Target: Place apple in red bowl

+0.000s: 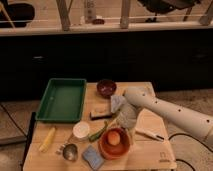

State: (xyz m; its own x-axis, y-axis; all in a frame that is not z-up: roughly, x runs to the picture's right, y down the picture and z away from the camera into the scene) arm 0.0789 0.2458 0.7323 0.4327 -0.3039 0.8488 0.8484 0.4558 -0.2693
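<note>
The apple [114, 138] is a small yellow-orange fruit lying inside the red bowl [104, 147], a wide orange-red bowl near the table's front edge. My gripper [125, 124] hangs just above and behind the bowl's right rim, at the end of the white arm [165, 112] that reaches in from the right. It is open, holds nothing and is clear of the apple.
A green tray [62, 100] sits at the left and a dark maroon bowl [106, 87] at the back. Around the red bowl are a white cup [81, 130], a corn cob [47, 140], a metal cup [70, 151], a blue sponge [92, 156] and a green vegetable [98, 132].
</note>
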